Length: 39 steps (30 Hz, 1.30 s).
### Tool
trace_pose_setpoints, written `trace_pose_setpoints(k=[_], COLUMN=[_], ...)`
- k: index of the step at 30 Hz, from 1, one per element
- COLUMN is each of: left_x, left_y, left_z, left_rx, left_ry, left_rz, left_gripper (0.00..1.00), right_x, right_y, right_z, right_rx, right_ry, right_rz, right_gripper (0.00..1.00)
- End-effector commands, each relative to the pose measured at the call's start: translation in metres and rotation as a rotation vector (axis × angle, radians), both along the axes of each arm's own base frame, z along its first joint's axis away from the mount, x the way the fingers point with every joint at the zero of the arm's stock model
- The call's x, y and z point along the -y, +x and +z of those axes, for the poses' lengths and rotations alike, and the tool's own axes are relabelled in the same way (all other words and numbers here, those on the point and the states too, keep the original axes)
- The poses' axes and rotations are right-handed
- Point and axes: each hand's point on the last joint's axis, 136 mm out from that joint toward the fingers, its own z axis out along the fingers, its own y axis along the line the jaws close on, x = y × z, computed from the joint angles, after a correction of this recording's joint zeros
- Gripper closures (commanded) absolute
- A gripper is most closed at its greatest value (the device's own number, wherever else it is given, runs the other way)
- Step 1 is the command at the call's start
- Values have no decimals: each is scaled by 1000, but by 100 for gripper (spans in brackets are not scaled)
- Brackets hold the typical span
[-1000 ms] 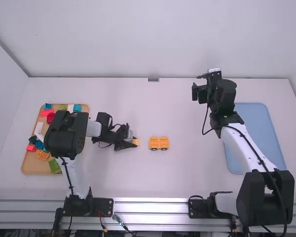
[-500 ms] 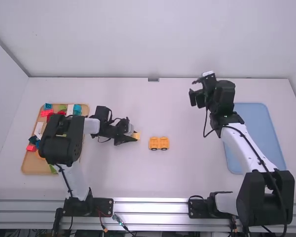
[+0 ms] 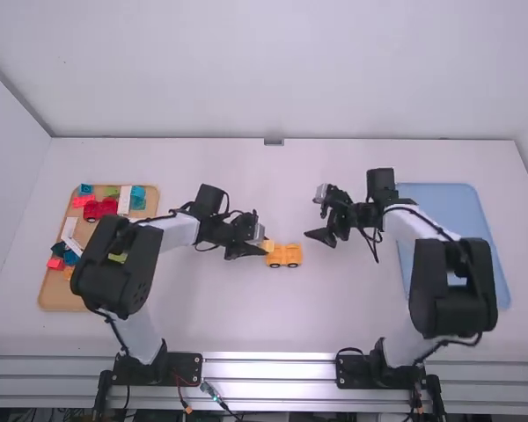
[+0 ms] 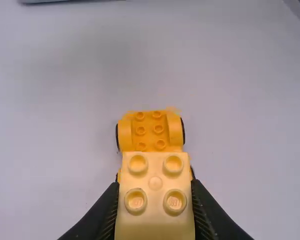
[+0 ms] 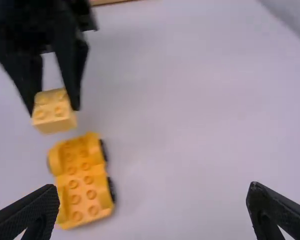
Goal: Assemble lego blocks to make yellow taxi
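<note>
Left gripper (image 3: 261,250) holds a pale yellow block (image 3: 269,246) beside an orange-yellow wheeled base (image 3: 284,256) on a white bench (image 3: 246,316).
The left fingers are closed on the four-studded block, which is raised near one end of the base. The right gripper (image 3: 320,238) is on the other side of the base, well apart from it, its fingers wide open and empty. A tan tray (image 3: 60,297) of colourful blocks lies at the left, a blue tray (image 3: 465,215) at the right.
</note>
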Motion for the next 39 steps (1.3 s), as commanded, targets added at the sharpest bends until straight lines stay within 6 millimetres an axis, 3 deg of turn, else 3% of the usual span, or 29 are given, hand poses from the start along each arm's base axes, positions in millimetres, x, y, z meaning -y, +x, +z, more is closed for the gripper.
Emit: trace_pose_setpoints(k=[1,8,13,18,27,36,39], left_x=[3,8,8,6,5,7,10], left_y=[5,0,-1,-5,-8,-3,-5], left_z=[3,6,0,-8,-16,-15,-16], left_rx=[-65,-86,-118,-105,-106,-105,-105], left_ry=[12,-31,-48,-70,-100,-95,-88], left_rz=[61,53,102,129,159,157,150], left_gripper=[87,88,86,85,84,88,91], right_x=[-18,-24,-34,-37,-50,-47,-47], right_y=[-22,-48,-60,-44,-43,-36,-40], right_z=[-2,-15,-39,-57,-85,-98,-98], right_rx=[84,70,102,59,49,-14,0], right_ry=[110,105,103,125,95,105,136], right_rz=[165,263,293,159,95,79,108], right_gripper=[1,1,1,1,1,0,7])
